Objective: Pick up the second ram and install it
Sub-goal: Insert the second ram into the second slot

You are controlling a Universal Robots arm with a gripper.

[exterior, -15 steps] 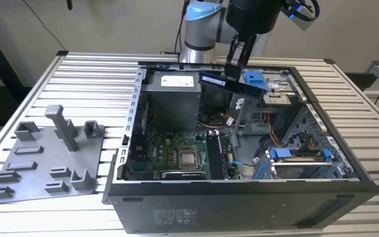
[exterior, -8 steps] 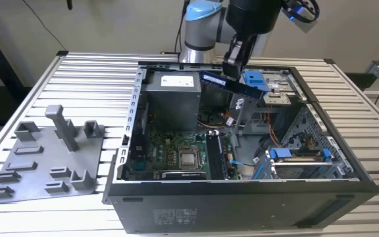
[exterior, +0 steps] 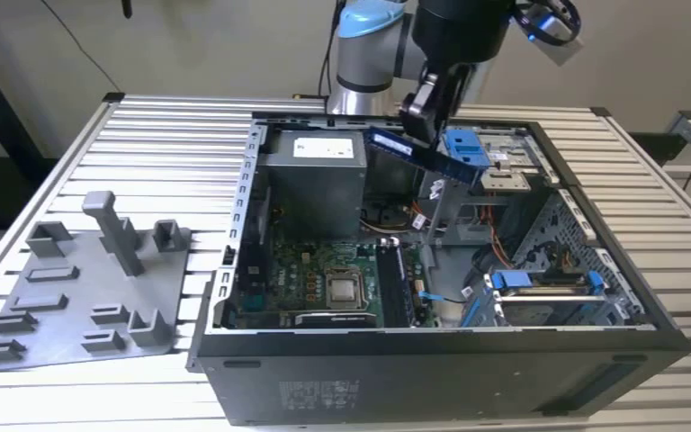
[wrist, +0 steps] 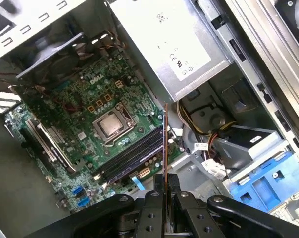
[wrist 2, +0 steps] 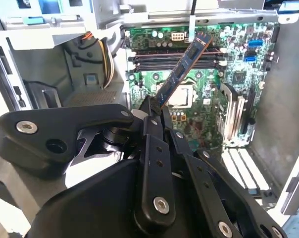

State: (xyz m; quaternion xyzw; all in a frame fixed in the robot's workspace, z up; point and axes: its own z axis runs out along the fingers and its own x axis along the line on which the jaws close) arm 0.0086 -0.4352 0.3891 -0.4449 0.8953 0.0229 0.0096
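Above the open computer case (exterior: pixel 442 382), your gripper (exterior: pixel 408 124) is clamped on the second ram (exterior: pixel 435 157), held tilted at one o'clock from the CPU socket (exterior: pixel 345 290) in the exterior view.

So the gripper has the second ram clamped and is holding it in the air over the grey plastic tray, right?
Not over the tray. In the exterior view the gripper has the second ram clamped in the air over the open computer case; the grey plastic tray lies apart, at the exterior view's left.
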